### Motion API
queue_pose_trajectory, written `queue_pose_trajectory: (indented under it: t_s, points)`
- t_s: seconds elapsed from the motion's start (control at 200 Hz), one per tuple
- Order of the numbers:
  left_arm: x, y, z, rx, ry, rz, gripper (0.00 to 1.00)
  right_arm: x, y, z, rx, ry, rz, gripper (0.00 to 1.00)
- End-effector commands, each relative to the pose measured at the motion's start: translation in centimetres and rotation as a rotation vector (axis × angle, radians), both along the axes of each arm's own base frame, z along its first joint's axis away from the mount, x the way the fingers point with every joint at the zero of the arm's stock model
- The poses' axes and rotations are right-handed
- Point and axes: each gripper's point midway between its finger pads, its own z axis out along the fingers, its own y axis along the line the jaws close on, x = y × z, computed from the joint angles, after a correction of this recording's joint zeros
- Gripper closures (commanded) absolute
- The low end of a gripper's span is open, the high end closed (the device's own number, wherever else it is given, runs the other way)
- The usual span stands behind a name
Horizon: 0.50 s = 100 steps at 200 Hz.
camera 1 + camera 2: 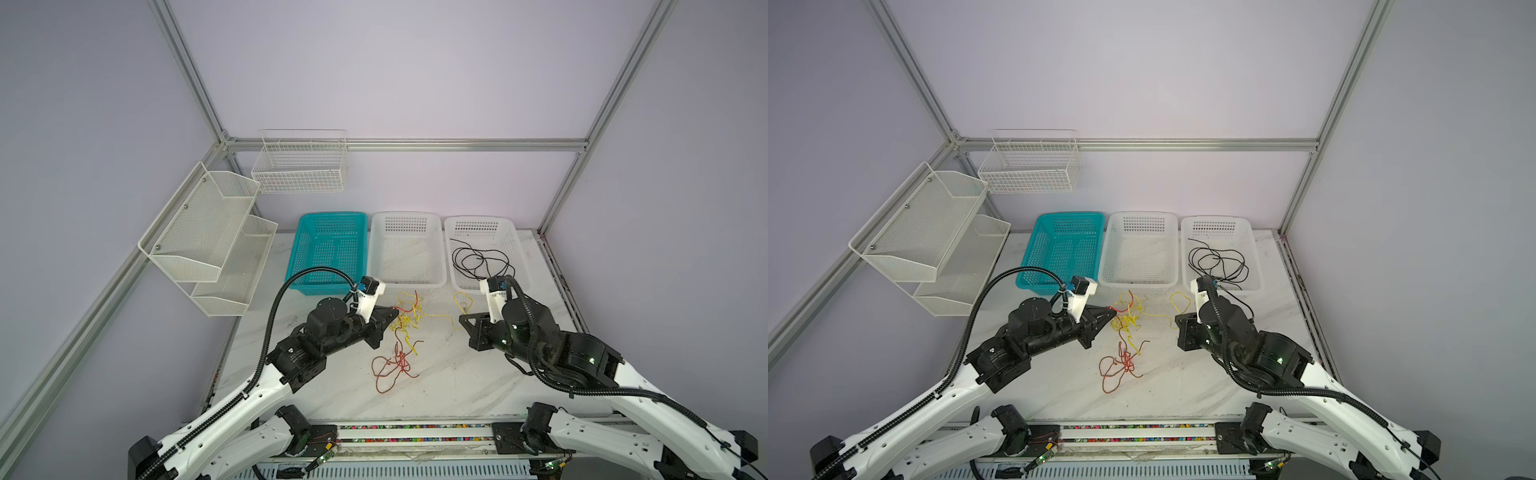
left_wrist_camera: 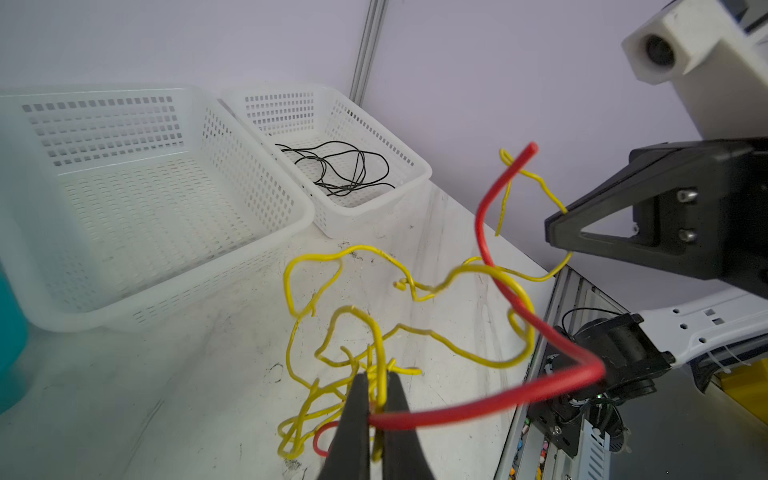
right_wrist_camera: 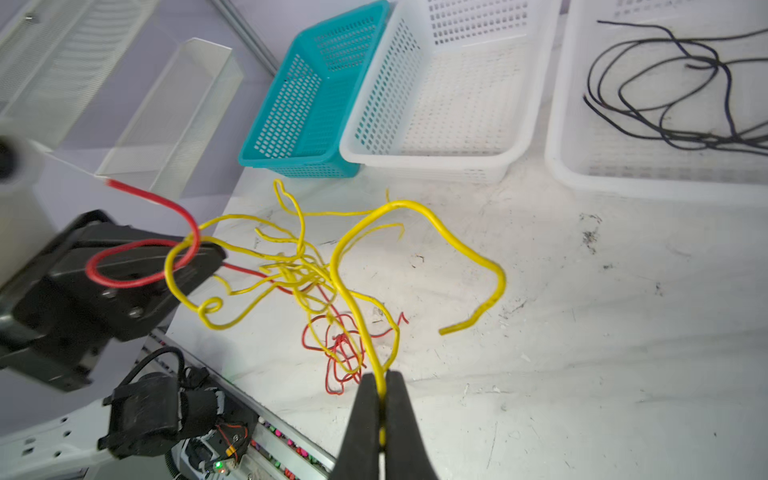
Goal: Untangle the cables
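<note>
The white marble table (image 1: 457,386) stands inside pale purple walls (image 1: 415,62). Yellow cables (image 1: 409,320) and red cables (image 1: 399,363) lie tangled mid-table; a black cable (image 1: 478,259) rests in the right white basket (image 1: 476,226). Only the wrist views show the grips: left fingers (image 2: 353,428) pinch a red cable (image 2: 481,228), right fingers (image 3: 365,419) pinch a yellow cable (image 3: 399,203).

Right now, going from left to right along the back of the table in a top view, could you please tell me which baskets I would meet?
teal basket → middle white basket → right white basket, which holds the black cables.
</note>
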Motion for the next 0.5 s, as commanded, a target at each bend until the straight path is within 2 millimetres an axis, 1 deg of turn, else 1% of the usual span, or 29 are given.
queue_pose_trajectory:
  t_s: [0.0,0.06,0.09,0.175,0.265,0.335,0.425,0.495]
  points:
    - [0.0,3.0,0.4,0.041,-0.015,0.124,1.0,1.2,-1.7,-2.2,-0.047,0.028,-0.144,1.0]
    - [-0.2,4.3,0.7,0.045,-0.037,0.169,1.0,1.5,-2.3,-3.2,-0.069,0.038,-0.191,1.0]
    - [-0.4,4.8,0.8,0.04,-0.043,0.181,1.0,1.6,-2.6,-3.4,-0.076,0.037,-0.209,1.0]
    - [-0.7,5.7,0.7,0.042,-0.045,0.2,1.0,1.8,-3.2,-4.0,-0.095,0.035,-0.242,1.0]
    - [-0.6,6.6,0.6,0.065,-0.046,0.238,1.0,2.2,-3.5,-4.5,-0.123,0.031,-0.261,1.0]
    - [-0.7,7.4,1.1,0.05,-0.071,0.265,1.0,2.4,-3.4,-5.6,-0.157,0.053,-0.257,1.0]
    - [-0.8,8.5,2.3,-0.011,-0.107,0.305,1.0,2.6,-3.7,-7.0,-0.19,0.082,-0.273,1.0]
    - [-1.1,9.9,3.7,-0.064,-0.155,0.356,1.0,2.8,-3.9,-7.3,-0.196,0.09,-0.288,1.0]
